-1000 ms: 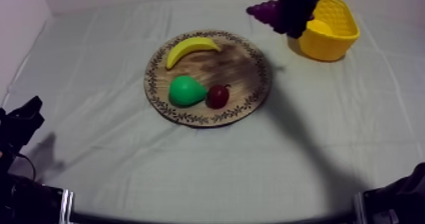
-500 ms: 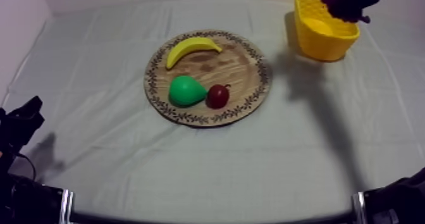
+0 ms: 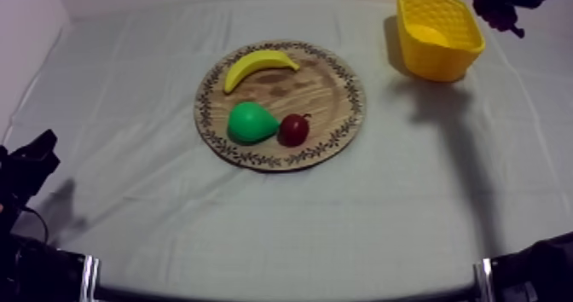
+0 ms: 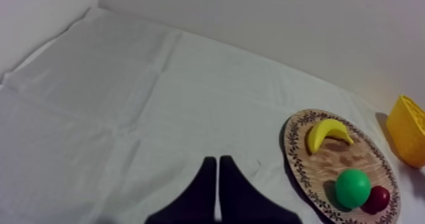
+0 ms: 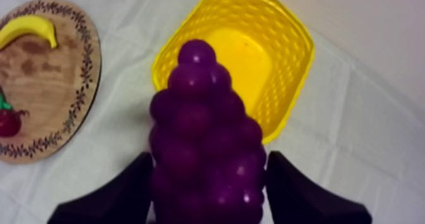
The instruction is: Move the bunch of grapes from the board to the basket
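**Left gripper idle, right gripper holding the bunch of grapes**

Left gripper hangs over the cloth, its fingers pressed together on nothing. On the round wooden board lie the banana, the pear and the small red fruit. Right gripper is clamped across the bunch's wide middle, holding it in the air at the yellow basket rim. The toy bunch looks light and rigid but knobbly. A hold across the middle seems surest, since the rounded beads could slip.

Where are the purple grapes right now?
The grapes are in the air, clamped in the right gripper, close by the yellow basket at the table's far right, well away from the wooden board.
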You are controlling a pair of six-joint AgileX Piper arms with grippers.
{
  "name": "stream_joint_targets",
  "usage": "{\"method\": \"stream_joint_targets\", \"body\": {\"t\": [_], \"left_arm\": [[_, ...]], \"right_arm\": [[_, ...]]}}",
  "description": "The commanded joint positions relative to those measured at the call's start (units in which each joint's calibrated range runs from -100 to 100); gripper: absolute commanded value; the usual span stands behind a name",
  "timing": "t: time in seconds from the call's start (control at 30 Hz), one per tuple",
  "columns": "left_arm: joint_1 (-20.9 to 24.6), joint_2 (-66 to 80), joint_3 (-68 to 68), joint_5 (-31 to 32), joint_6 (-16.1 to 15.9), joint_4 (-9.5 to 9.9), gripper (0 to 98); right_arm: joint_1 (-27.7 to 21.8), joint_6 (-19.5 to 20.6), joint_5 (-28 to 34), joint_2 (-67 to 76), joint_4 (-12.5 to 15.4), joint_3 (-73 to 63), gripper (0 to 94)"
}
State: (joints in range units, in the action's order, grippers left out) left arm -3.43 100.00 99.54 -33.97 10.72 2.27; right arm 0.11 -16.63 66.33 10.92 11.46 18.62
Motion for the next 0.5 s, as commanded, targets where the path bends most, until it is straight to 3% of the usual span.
{"method": "stream_joint_targets", "body": {"t": [0.0,0.47], "left_arm": [[0.0,0.0,0.0,0.0,0.0,0.00,0.0],[0.0,0.0,0.0,0.0,0.0,0.00,0.0]], "right_arm": [[-0.1,0.6,-0.6,-0.8,0.0,-1.3,32.1],[-1.8,-0.4,-3.3,-14.2,-0.3,-17.0,32.7]]}}
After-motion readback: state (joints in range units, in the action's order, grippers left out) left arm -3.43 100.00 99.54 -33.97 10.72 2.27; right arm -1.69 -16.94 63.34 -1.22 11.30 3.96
